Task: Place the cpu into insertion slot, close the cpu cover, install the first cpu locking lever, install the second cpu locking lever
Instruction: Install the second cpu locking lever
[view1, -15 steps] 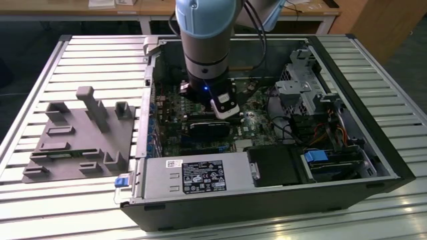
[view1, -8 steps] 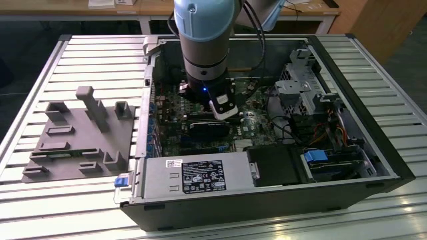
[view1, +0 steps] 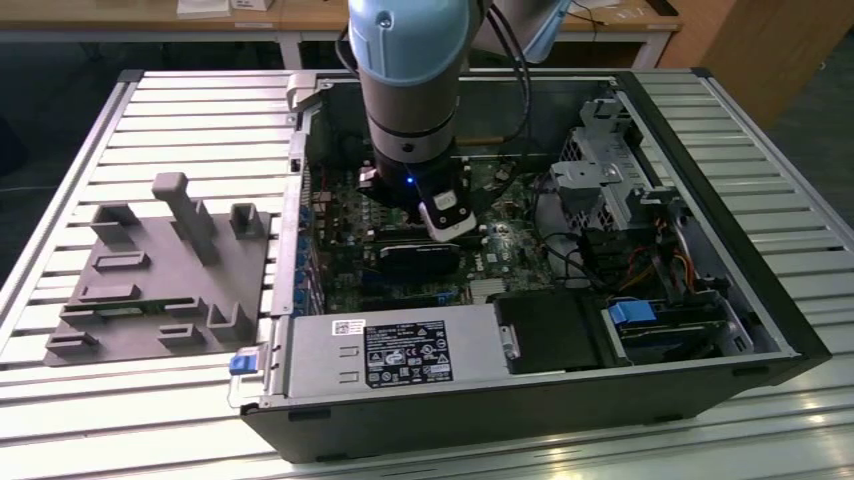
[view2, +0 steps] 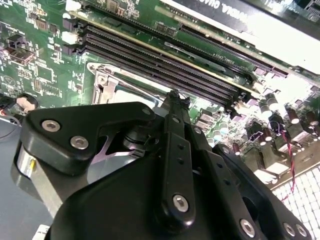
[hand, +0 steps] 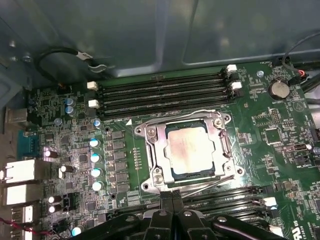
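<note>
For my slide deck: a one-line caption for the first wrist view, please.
Gripper poised beside the insertion slot, cpu seated and cpu cover closed over it.

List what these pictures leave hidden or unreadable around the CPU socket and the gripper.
- Exterior view: the insertion slot is hidden behind the arm and the gripper.
- Second wrist view: the gripper covers most of the cpu cover; the chip cannot be seen.
- First wrist view: the cpu sits in the insertion slot under the cpu cover; whether the locking levers are latched is unclear, as the gripper hides their near ends.
</note>
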